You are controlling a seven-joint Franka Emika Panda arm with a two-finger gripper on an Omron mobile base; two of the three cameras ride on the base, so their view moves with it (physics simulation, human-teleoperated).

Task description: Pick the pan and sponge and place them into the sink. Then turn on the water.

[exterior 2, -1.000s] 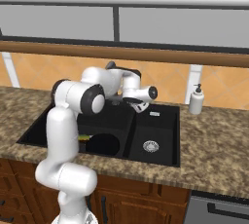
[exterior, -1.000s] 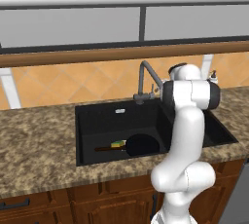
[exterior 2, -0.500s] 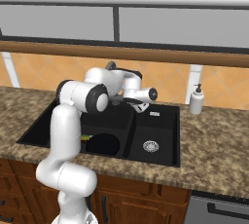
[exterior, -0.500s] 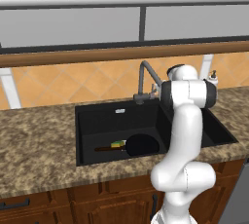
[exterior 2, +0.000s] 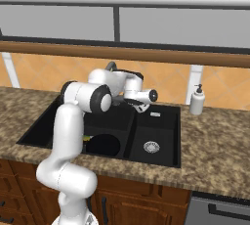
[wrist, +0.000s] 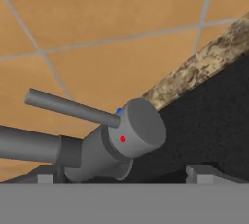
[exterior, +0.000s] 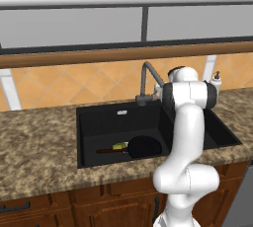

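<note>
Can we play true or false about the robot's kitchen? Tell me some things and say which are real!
1. The pan lies inside the sink. True.
2. The sponge sits on the counter beside the soap bottle. False: it lies in the sink's big basin, next to the pan.
3. Water is pouring from the faucet. False: no stream shows.
4. The gripper is open, with the faucet's base and lever just ahead of its fingers. True.
5. The soap bottle stands in the small basin. False: it stands on the counter to the right of the sink.
</note>
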